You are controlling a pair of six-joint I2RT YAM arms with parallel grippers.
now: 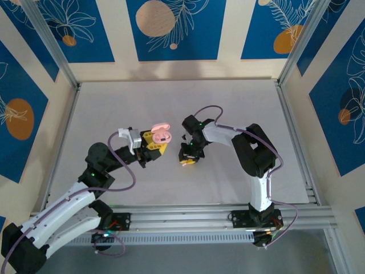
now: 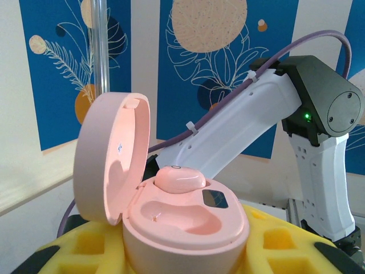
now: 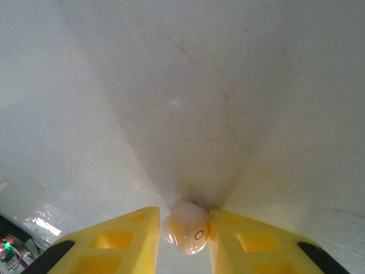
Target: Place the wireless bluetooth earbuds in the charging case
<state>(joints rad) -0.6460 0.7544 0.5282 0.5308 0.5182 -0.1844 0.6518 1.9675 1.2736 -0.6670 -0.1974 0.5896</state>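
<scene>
My left gripper (image 1: 155, 144) is shut on the pink charging case (image 1: 161, 136) and holds it above the table with the lid open. In the left wrist view the case (image 2: 188, 228) sits between my yellow fingers (image 2: 274, 242), lid (image 2: 111, 157) swung up to the left. One pink earbud (image 2: 179, 178) lies in the far socket; the near socket (image 2: 182, 218) is bare. My right gripper (image 1: 187, 158) points down at the table just right of the case. Its yellow fingers (image 3: 251, 240) are closed in on a second pink earbud (image 3: 188, 233) resting on the white surface.
The white table (image 1: 171, 103) is walled by blue-and-cream panels with metal posts. An aluminium rail (image 1: 188, 217) runs along the near edge by the arm bases. The right arm's white links (image 2: 245, 120) pass close behind the open case.
</scene>
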